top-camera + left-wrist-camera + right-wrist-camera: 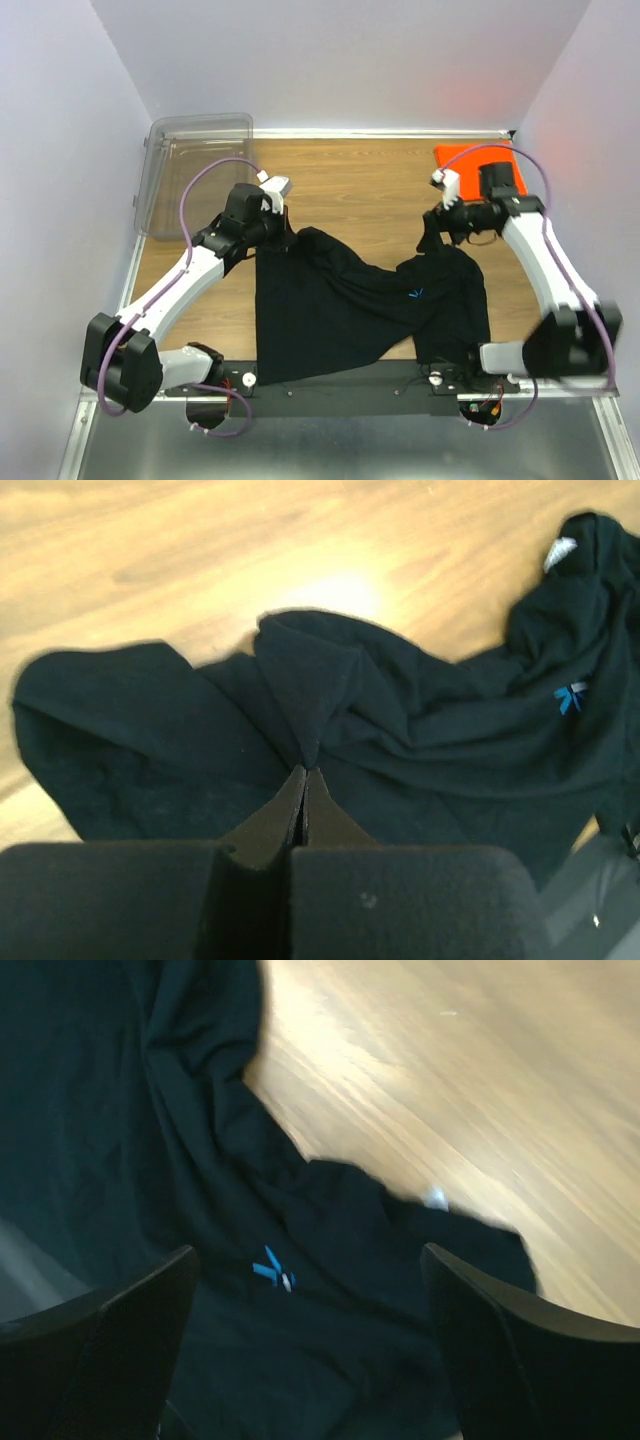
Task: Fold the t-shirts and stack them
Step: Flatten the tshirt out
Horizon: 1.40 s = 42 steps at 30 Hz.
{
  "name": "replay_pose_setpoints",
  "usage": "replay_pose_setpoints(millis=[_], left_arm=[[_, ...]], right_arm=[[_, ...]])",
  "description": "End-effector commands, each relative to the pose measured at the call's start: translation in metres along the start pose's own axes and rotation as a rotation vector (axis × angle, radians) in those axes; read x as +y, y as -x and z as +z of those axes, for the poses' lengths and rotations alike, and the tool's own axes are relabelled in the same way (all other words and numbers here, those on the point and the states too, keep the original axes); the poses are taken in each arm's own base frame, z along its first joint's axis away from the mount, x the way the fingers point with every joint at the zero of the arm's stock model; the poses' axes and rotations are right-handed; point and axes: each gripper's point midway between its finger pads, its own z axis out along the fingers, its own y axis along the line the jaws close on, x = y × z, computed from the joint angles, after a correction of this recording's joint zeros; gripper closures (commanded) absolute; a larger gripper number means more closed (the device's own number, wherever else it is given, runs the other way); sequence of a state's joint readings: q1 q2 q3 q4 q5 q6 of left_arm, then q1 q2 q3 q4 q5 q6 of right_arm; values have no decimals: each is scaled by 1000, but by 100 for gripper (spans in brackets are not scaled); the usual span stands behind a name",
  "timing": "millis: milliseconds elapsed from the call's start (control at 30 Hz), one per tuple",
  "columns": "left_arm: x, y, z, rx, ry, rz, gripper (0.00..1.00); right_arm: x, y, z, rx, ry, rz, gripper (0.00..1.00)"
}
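The black t-shirt [350, 300] lies crumpled and partly spread on the wooden table, its blue logo [419, 294] facing up. My left gripper [284, 237] is at the shirt's far left corner. In the left wrist view the left gripper [305, 771] is shut on a raised fold of the black shirt [330, 690]. My right gripper [430, 238] hovers over the shirt's far right part. The right wrist view shows the right gripper [308, 1255] wide open, with nothing between its fingers [150, 1310] and the logo [270, 1269] below. The orange t-shirt [463, 155] lies flat at the back right corner.
A clear plastic bin [195, 170] stands at the back left of the table. White walls close in the table at the left, back and right. A black bar [340, 390] with the arm bases runs along the near edge.
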<state>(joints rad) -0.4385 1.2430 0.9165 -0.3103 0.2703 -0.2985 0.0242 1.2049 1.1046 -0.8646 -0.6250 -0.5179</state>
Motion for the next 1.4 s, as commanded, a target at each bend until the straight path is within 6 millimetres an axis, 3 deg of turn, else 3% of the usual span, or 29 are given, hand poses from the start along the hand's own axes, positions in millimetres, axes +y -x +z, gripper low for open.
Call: replay_pose_setpoints(millis=[0,33,67,167,400,500,667,700,800,833,900,933,1033,1133,1233,1300,1367], left_arm=[[-20,-6,-22,-14,-91,-6,100],[-21,-8,-29,-12,-90,-12,100],[-25,-3,-42,-46,-93,-9,100],[-29,-9,-62,-70,-89,-19,100],[-30,-26,-68,-45,-104,-42,100],[-33,-19,-77,-71,-104,-35,100],[-44,-1,-101,-126,-113,-16,100],[-45,2,-104,-133,-112,-15,100],[-45,8,-113,-153,-96,-10,100],[-45,10,-115,-158,-91,-8,100],[-40,11,-115,-165,-64,-9,100],[-40,10,-115,-164,-62,-9,100],[-37,7,-113,-159,-54,-14,100],[-36,7,-110,-160,-49,-20,100],[-35,8,-106,-150,-49,-23,100],[-37,11,-107,-155,-52,-23,100],[-38,13,-108,-166,-54,-26,100]], right_arm=[[-3,11,44,14,194,-32,5],[-22,-5,59,92,147,-7,7],[-31,-8,64,111,125,-18,8],[-41,-32,84,185,140,-20,8],[-24,-73,139,358,206,-27,17],[-15,-88,150,426,211,-18,22],[-11,-98,151,452,204,-1,32],[-9,-100,151,459,208,2,35],[3,-108,149,482,243,21,68],[8,-107,147,479,262,29,74],[19,-95,137,444,301,32,85],[22,-88,133,423,313,32,99],[26,-52,113,340,289,-5,99],[19,-1,88,230,202,-60,99],[20,53,57,93,138,-110,99],[24,72,40,48,117,-126,99],[29,102,12,-47,68,-183,100]])
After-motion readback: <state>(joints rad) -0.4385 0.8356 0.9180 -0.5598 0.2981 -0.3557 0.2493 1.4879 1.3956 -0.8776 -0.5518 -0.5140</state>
